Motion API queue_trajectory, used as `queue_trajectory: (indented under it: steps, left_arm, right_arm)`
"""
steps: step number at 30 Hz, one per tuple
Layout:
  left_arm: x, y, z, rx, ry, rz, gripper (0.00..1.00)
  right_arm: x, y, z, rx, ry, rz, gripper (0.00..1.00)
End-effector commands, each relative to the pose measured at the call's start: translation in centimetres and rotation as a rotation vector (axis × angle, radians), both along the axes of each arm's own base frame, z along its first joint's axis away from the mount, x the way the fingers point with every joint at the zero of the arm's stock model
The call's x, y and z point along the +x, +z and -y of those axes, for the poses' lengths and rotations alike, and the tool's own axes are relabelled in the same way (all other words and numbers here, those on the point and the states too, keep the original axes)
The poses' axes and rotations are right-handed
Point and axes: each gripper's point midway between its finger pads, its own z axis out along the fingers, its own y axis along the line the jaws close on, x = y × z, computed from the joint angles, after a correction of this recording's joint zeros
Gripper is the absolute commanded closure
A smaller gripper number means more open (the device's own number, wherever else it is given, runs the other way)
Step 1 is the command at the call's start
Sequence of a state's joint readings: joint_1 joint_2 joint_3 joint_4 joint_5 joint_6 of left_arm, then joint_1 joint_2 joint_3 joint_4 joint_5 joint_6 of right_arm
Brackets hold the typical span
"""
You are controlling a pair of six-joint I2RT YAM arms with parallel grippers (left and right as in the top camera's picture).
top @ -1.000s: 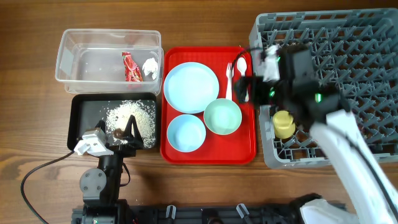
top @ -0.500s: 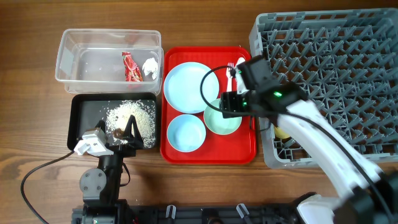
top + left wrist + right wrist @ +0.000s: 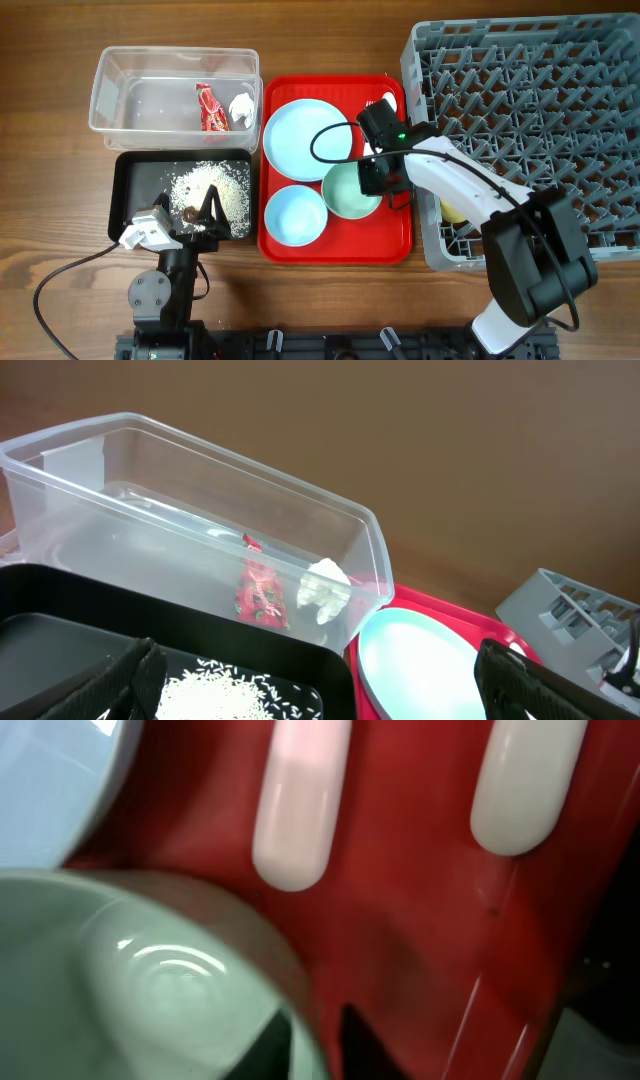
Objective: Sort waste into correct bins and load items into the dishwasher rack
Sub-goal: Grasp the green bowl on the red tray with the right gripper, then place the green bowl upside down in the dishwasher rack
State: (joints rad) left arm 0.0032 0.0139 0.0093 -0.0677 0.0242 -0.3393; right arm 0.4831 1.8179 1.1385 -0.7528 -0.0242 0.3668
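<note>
My right gripper (image 3: 378, 180) is down at the right rim of the mint green bowl (image 3: 348, 193) on the red serving tray (image 3: 335, 248). In the right wrist view its dark fingertips (image 3: 320, 1040) stand close together, one inside and one outside the bowl's rim (image 3: 150, 970), shut on it. The white fork and spoon handles (image 3: 300, 810) lie just beyond. My left gripper (image 3: 195, 215) hangs open over the black tray (image 3: 125, 190) holding rice (image 3: 210, 185). The pale blue plate (image 3: 305, 137) and pale blue bowl (image 3: 297, 213) sit on the red tray. A yellow cup (image 3: 455, 210) stands in the grey rack (image 3: 530, 100).
The clear tub (image 3: 175, 90) at the back left holds the red wrapper (image 3: 208, 108) and white tissue (image 3: 241, 106); both show in the left wrist view too, wrapper (image 3: 258, 592) and tissue (image 3: 325, 585). My right arm crosses from the rack's front left corner over the red tray.
My right gripper has come from the rack's left edge down and left onto the red tray and has shut on the mint green bowl's rim. The left arm has not moved.
</note>
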Motion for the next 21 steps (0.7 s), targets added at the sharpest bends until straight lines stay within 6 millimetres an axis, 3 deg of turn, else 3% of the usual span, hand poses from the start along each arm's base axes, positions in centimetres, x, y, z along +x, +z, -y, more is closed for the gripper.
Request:
queue_trajectory:
  steps: [1,7,14,17,21]
  left_arm:
    - [0.0,-0.2,-0.4,-0.008,0.017,-0.004,0.00]
    - [0.0,-0.2,-0.4,-0.008,0.017,-0.004,0.00]
    - [0.0,-0.2,-0.4,-0.008,0.017,-0.004,0.00]
    - [0.0,-0.2,-0.4,-0.008,0.017,-0.004,0.00]
    - [0.0,-0.2,-0.4,-0.008,0.017,-0.004,0.00]
  right_arm:
    - [0.4,1.0,0.2,-0.004,-0.006,0.028,0.96]
    - [1.1,6.0,2.0,-0.052,-0.059,0.166,0.96]
    - [1.1,16.7,7.5,-0.151,-0.235,0.513,0.96]
    - [-0.1,22.0,12.8,-0.295,-0.371,0.703,0.96]
    - [-2.2,26.1,18.9,-0.466,-0.591,0.845,0.96]
